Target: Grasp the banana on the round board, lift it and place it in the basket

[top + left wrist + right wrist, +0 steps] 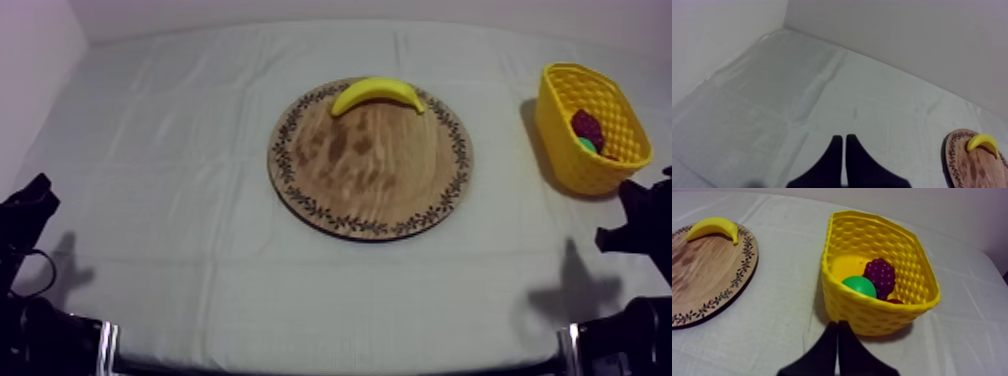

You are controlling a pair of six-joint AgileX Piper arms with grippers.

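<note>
A yellow banana (378,93) lies on the far edge of the round wooden board (370,190) at mid-table. The yellow basket (560,130) stands at the right, apart from the board. My left gripper (35,190) rests low at the left, its fingers together as a narrow wedge (844,139) over bare cloth, with the banana (983,143) far off. My right gripper (635,200) hovers at the right, shut on nothing (838,324), just in front of the basket's wall (872,313). The banana (713,228) and board (707,273) lie beyond it, beside the basket.
In the basket lie a bunch of purple grapes (881,275), a green fruit (859,285) and a small red fruit (894,301). White walls close the table's far and left sides. Open cloth surrounds the board.
</note>
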